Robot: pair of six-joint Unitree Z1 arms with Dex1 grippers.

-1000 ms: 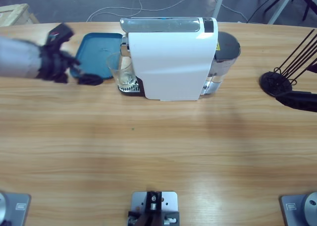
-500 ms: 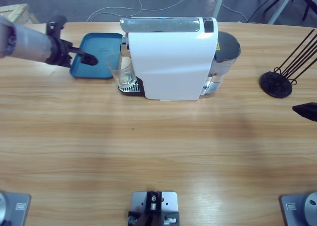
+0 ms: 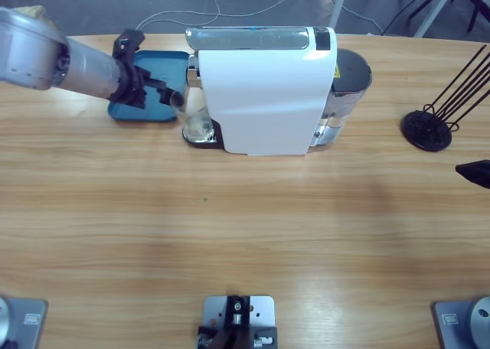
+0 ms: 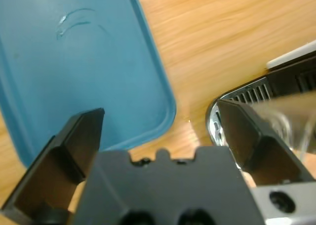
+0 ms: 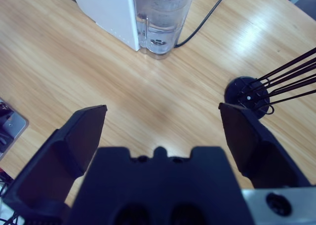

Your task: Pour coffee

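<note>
A clear glass tumbler (image 3: 193, 119) stands on the drip grille (image 4: 242, 94) under the spout of the white coffee machine (image 3: 264, 89). My left gripper (image 3: 167, 96) reaches in from the upper left over the blue tray (image 3: 142, 108), open, its tips just left of the tumbler. In the left wrist view the gripper (image 4: 160, 114) is open with nothing between its jaws, and the tumbler (image 4: 289, 121) lies just beyond the right jaw. Only the tip of my right gripper (image 3: 475, 171) shows at the table's right edge; it (image 5: 163, 109) is open and holds nothing. The coffee is out of view.
The machine's water tank (image 3: 348, 85) sticks out to the right, its cable (image 5: 205, 15) trailing off. A black wire rack (image 3: 427, 128) stands at the far right, close to the right gripper. The blue tray (image 4: 74, 62) holds nothing. Bare wood fills the near half of the table.
The left arm has swung right across the blue tray, bringing its gripper up beside the tumbler. The right gripper drew back to the right edge and has since stayed put.
</note>
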